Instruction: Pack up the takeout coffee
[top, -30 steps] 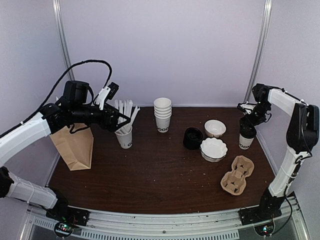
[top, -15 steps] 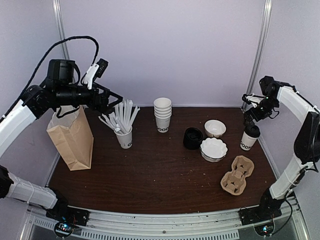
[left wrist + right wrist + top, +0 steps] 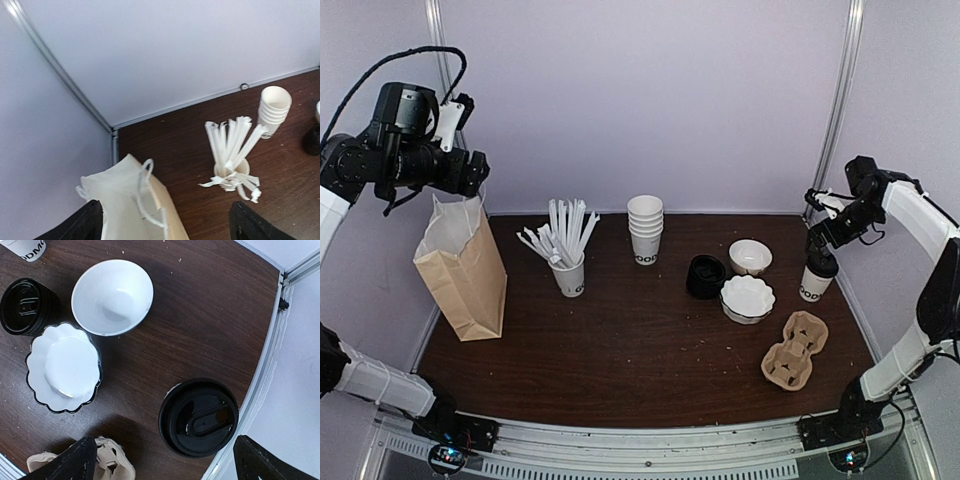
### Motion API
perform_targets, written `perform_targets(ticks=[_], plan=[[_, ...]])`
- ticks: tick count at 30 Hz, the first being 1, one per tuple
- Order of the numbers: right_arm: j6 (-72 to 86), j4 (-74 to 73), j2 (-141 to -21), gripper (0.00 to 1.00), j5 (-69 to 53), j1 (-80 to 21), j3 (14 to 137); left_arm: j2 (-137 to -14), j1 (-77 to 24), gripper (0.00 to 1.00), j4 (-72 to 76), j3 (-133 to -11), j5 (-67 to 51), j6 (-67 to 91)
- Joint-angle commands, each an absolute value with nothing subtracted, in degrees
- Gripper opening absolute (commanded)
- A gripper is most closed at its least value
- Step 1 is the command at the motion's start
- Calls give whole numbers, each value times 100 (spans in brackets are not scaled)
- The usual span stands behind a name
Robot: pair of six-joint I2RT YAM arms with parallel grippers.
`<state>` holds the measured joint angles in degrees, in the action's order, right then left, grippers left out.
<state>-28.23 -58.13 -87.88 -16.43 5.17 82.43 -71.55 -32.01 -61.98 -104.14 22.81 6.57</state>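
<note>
- Your right gripper (image 3: 823, 245) hangs wide open and empty above the lidded takeout coffee (image 3: 813, 283).
- Cardboard carrier (image 3: 794, 350) at its 7 o'clock, scalloped bowl (image 3: 747, 297) at 9.
- Left gripper (image 3: 470, 172), wide open and empty, over paper bag (image 3: 465, 275).

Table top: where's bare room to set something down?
Bare: the wide near-centre stretch between the paper bag and the cup carrier, in front of the straw cup and cup stack. Crowded: the right side, around the black lids, scalloped bowl, round bowl and lidded cup.

Two bowls (image 3: 750, 256); one bag (image 3: 465, 275), carrier (image 3: 795, 351), lidded cup (image 3: 814, 280), cup stack (image 3: 645, 230), straw cup (image 3: 569, 275), lid stack (image 3: 706, 277)
</note>
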Motion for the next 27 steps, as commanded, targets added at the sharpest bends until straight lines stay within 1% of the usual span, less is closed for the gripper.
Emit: perform_targets(ticks=[1,5,9,11,15,19,21,25,27], plan=[[-2742,-5618,-8395,99,-2109,545,8072,-6974,-2686,91,-6957,-10240,3641,945],[-2698,-5565,-8161,99,-2276,545,7921,-6706,-1583,91,-6955,-9877,2736,1150],[-2681,-5541,-8031,100,-2585,545,7786,-6828,-1028,97,-6957,-9682,2045,1232],[-2704,-5561,-8008,100,-2689,545,7749,-7042,-708,97,-6982,-9661,1576,1312],[-2782,-5543,-7898,100,-2739,545,7586,-7291,-434,98,-6888,-9548,1584,1332],[-2842,-5523,-7776,99,-2845,545,7394,-7470,-185,98,-6794,-9351,767,1354],[-2864,-5528,-7745,99,-2894,545,7330,-7575,-176,98,-6807,-9249,970,1378],[-2853,-5472,-7676,100,-3024,545,7138,-7732,-163,98,-6888,-9135,1861,1346],[-2823,-5451,-7665,100,-3121,545,7075,-7723,-148,97,-6899,-9109,2015,1337]])
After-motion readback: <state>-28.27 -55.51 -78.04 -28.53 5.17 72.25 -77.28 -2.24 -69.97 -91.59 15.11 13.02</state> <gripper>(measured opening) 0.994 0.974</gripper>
